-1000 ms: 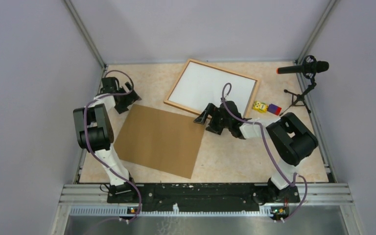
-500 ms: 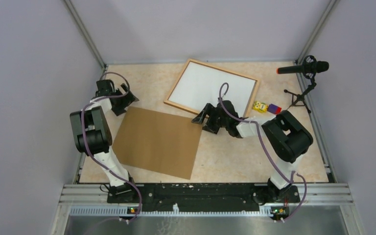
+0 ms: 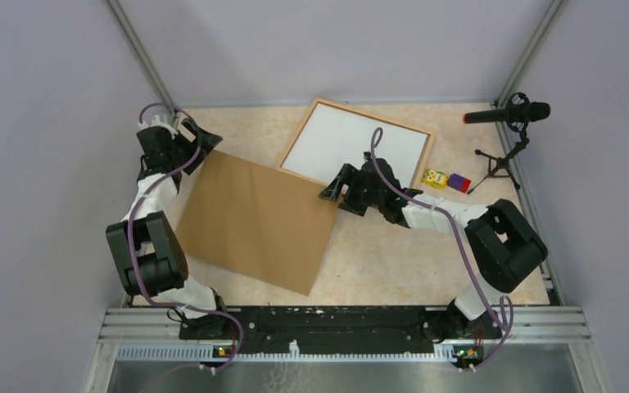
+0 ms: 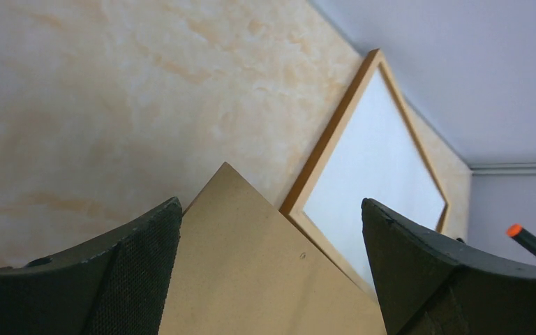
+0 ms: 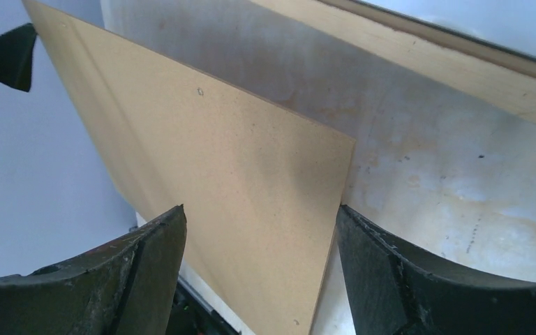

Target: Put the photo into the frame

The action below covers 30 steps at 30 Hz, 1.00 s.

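Top external: brown backing board (image 3: 254, 221) beside frame (image 3: 297, 137), microphone (image 3: 508, 113) far right.

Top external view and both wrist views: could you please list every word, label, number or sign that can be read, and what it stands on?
No legible text in any view.
Too small to read: dark marks on the small yellow toy-like object beside the light wooden picture frame.
Blank: the flat brown backing board and the white sheet in the frame.
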Tool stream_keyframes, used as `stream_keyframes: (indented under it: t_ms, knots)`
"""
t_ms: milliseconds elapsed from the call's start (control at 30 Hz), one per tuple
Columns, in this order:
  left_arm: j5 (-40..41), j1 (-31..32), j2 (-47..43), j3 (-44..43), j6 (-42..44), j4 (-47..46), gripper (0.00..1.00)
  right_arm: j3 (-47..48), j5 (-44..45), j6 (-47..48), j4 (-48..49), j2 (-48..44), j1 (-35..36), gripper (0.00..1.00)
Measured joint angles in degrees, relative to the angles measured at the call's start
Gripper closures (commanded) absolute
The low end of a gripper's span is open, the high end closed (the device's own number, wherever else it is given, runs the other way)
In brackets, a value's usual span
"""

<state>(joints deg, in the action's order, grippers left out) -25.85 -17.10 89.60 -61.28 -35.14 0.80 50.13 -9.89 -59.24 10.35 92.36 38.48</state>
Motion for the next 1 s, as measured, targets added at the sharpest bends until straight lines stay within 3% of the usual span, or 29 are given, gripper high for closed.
stream_keyframes:
  t_ms: [400,1000]
  knots:
    - [-4.4,0.5,2.2,-6.6,-10.0,-8.6,0.02,16.9,6.1,11.1,-14.3,-0.1,-3.0,0.26]
    - [-6.1,1.1,4.8,-9.3,-14.2,-11.1,0.04,28.9,9.0,30.8,-14.2,-3.8,-4.1,0.28]
